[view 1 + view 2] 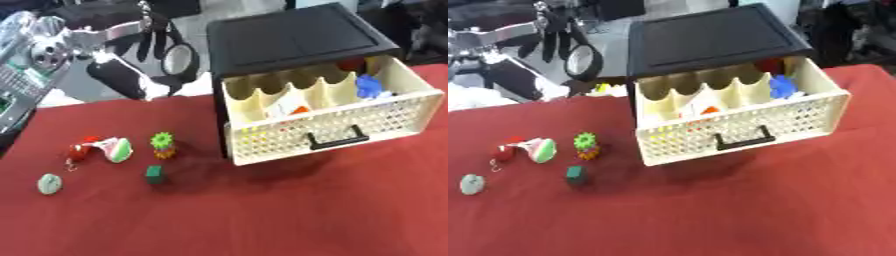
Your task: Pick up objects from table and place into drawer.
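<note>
Though the left hand [157,37] hangs up at 11 o'clock holding a round black thing, I'd pinch that light, stiff green block [155,174] at 8 o'clock by its sides.

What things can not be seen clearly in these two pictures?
- Left hand: dark fingers blur into the clutter behind in both eye views; open or shut is unclear.
- Right hand: in neither view.
- Drawer contents: its dividers and front wall hide most; only a blue thing and red and orange bits show.
- Pale green thing on the red table: too blurred to name.
</note>
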Controlling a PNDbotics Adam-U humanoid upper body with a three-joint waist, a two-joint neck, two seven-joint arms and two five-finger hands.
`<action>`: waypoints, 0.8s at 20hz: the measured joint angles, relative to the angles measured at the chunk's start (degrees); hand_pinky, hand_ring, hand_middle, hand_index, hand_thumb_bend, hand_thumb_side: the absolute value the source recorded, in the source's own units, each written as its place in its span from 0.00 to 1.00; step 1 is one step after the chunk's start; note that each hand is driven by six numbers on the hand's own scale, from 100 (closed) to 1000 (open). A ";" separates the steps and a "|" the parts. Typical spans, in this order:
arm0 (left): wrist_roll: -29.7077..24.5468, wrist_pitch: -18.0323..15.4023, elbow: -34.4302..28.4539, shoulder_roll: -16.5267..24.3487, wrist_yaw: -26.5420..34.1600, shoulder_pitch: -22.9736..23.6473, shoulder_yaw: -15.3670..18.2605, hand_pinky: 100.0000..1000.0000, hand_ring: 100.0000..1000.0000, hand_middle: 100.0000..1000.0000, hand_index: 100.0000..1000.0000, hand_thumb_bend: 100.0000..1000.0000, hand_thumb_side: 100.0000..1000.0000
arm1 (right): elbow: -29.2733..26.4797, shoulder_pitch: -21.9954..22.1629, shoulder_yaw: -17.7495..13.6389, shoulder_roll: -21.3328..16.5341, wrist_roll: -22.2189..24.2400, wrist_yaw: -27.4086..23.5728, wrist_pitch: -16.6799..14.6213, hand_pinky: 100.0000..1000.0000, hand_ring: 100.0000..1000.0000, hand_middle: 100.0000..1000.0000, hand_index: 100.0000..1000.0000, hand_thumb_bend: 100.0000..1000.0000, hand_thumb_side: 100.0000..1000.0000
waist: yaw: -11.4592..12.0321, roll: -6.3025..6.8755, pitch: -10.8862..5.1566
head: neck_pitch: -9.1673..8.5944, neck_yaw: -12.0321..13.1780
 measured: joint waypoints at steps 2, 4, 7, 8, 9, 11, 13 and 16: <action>0.04 -0.26 0.83 -0.93 -0.29 -0.75 0.01 0.16 0.38 0.43 0.68 0.00 0.29 | 0.00 -0.07 0.01 -0.07 0.12 -0.03 0.09 0.31 0.44 0.42 0.71 0.00 1.00 | -0.21 0.02 0.07 | -0.01 0.08; 0.04 -0.58 1.62 -1.93 -0.50 -1.44 0.00 0.16 0.38 0.43 0.68 0.00 0.30 | 0.00 -0.46 0.02 -0.07 0.26 -0.13 0.21 0.31 0.44 0.42 0.71 0.00 1.00 | -0.44 0.09 0.14 | -0.02 0.20; -0.02 -0.95 2.66 -3.30 -0.78 -2.31 -0.02 0.16 0.38 0.43 0.68 0.00 0.31 | 0.00 -0.70 0.02 -0.08 0.41 -0.26 0.32 0.31 0.44 0.42 0.71 0.00 1.00 | -0.86 0.41 0.21 | -0.03 0.26; -0.06 -1.05 2.95 -3.79 -0.86 -2.64 -0.04 0.15 0.38 0.43 0.68 0.00 0.31 | 0.00 -0.84 0.02 -0.08 0.46 -0.28 0.37 0.31 0.44 0.42 0.71 0.00 1.00 | -0.98 0.50 0.28 | -0.03 0.26; -0.09 -1.10 3.29 -4.28 -0.89 -2.94 -0.05 0.15 0.38 0.43 0.68 0.00 0.31 | 0.00 -1.01 0.02 -0.08 0.53 -0.35 0.44 0.31 0.44 0.42 0.71 0.00 1.00 | -1.05 0.56 0.35 | -0.03 0.26; -0.20 -1.20 3.78 -5.15 -0.90 -3.36 -0.08 0.15 0.38 0.43 0.68 0.00 0.31 | 0.00 -1.06 0.02 -0.08 0.61 -0.45 0.53 0.31 0.43 0.42 0.71 0.00 1.00 | -1.19 0.67 0.43 | -0.03 0.27; -0.34 -1.34 4.08 -6.01 -0.90 -3.88 -0.13 0.15 0.37 0.43 0.68 0.00 0.31 | 0.00 -1.19 0.02 -0.08 0.73 -0.50 0.71 0.31 0.43 0.42 0.71 0.00 1.00 | -1.24 0.81 0.43 | -0.03 0.28; -0.46 -1.46 4.40 -7.07 -0.85 -4.42 -0.28 0.15 0.38 0.43 0.68 0.00 0.32 | 0.00 -1.53 0.02 -0.08 0.88 -0.62 1.01 0.31 0.43 0.42 0.71 0.00 1.00 | -1.31 1.10 0.43 | -0.03 0.29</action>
